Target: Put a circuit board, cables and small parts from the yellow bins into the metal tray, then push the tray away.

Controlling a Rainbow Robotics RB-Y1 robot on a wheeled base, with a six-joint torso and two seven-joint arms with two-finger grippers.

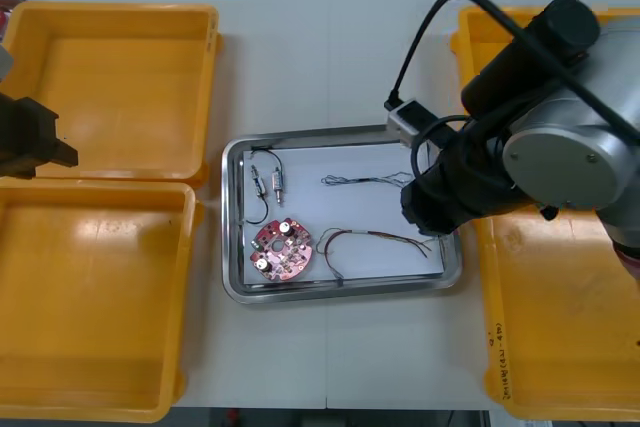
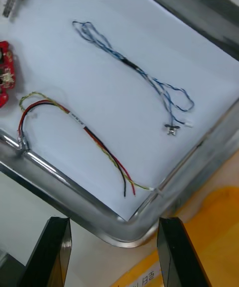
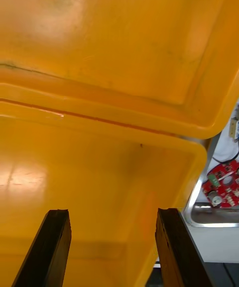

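Front view: the metal tray [image 1: 340, 134] holds a circuit board [image 1: 282, 249] at its near left, a black cable [image 1: 258, 202] and small metal parts [image 1: 268, 183] at its far left, a blue and white cable [image 1: 365, 181] and a red and yellow cable [image 1: 370, 239] toward its right. Loading looks done; the push is left. The right arm [image 1: 530, 137] covers the tray's right rim and much of the bins beyond.

Right wrist view: the right gripper [image 2: 113, 225] hovers over the tray's near right corner, fingers spread and empty. Both coloured cables lie inside that corner.

Left wrist view: the left gripper [image 3: 112, 213], spread and empty, waits over the yellow bins [image 3: 119, 58] left of the tray. They look bare, though their far ends are cut off.
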